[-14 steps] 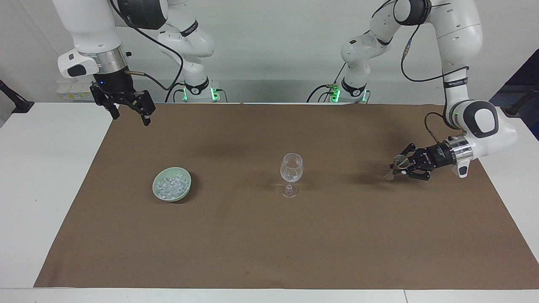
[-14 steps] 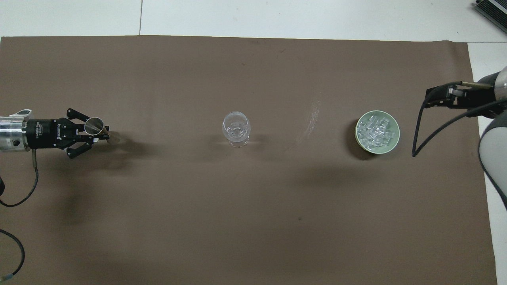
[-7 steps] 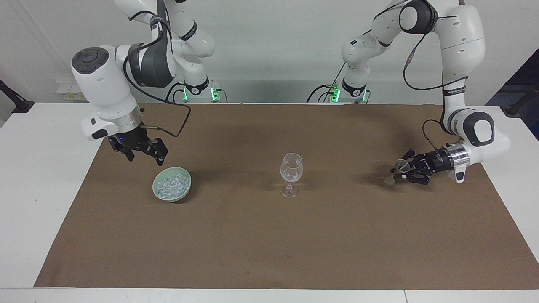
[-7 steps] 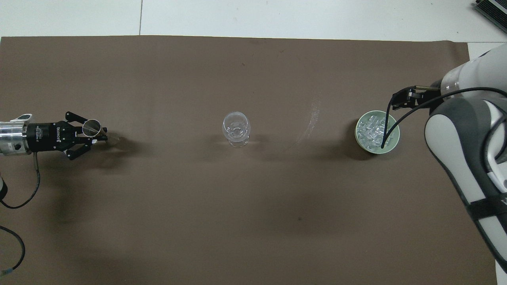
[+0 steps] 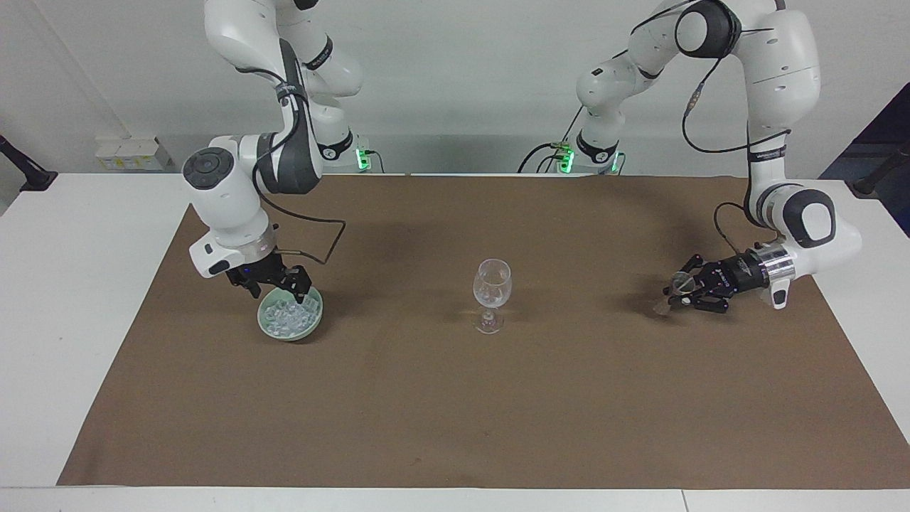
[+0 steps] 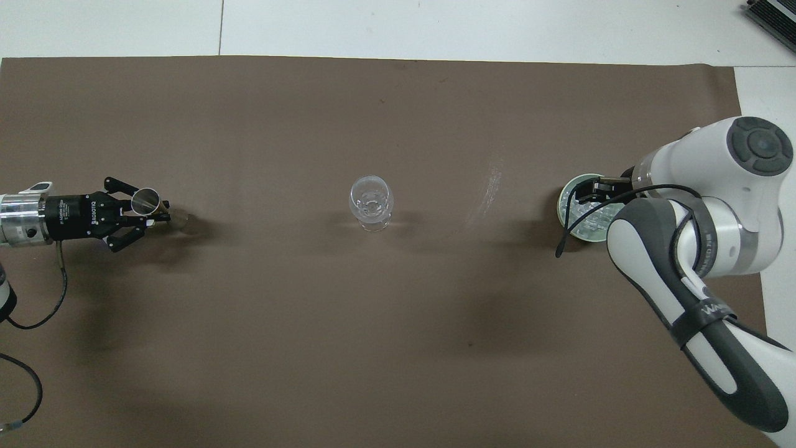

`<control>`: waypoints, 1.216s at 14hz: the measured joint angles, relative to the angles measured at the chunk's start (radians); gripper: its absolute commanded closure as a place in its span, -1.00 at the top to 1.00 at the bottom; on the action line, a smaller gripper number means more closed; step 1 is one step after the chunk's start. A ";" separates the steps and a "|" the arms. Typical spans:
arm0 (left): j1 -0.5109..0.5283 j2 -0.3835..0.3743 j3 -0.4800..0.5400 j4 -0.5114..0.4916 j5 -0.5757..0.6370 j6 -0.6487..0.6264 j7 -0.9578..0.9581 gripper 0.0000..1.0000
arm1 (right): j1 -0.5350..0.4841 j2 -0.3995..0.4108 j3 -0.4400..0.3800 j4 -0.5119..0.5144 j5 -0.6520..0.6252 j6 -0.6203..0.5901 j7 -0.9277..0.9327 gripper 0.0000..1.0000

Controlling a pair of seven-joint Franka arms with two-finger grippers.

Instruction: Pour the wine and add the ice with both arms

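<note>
A clear stemmed wine glass (image 5: pixel 492 284) (image 6: pixel 371 200) stands upright at the middle of the brown mat. Toward the right arm's end sits a pale green bowl (image 5: pixel 261 318) (image 6: pixel 562 206) heaped with ice (image 5: pixel 288 315) (image 6: pixel 586 219). My right gripper (image 5: pixel 279 295) (image 6: pixel 591 190) hangs open right over the ice, its fingertips above the bowl's rim. Toward the left arm's end, my left gripper (image 5: pixel 672 293) (image 6: pixel 160 213) is low over the mat, shut on a small clear glass (image 5: pixel 681 283) (image 6: pixel 146 200) held roughly upright. No wine is in view.
The brown mat (image 5: pixel 455 412) covers most of the white table. A black cable (image 5: pixel 323 245) loops from the right wrist just above the bowl. Another cable (image 6: pixel 37 317) trails from the left arm over the mat's edge.
The right arm came almost straight down toward the ice bowl. The left gripper sank slightly with the small glass.
</note>
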 measured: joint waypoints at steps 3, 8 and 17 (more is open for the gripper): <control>-0.002 0.001 -0.006 -0.009 -0.008 0.017 0.012 -1.00 | 0.013 0.018 0.000 -0.021 0.000 0.028 0.000 0.56; -0.004 0.001 -0.011 -0.025 -0.010 0.059 0.034 -1.00 | 0.014 0.042 0.000 -0.026 0.000 0.064 0.000 0.34; -0.014 0.001 -0.014 -0.042 -0.011 0.073 0.060 -1.00 | 0.015 0.050 0.000 -0.027 0.000 0.073 0.001 -0.63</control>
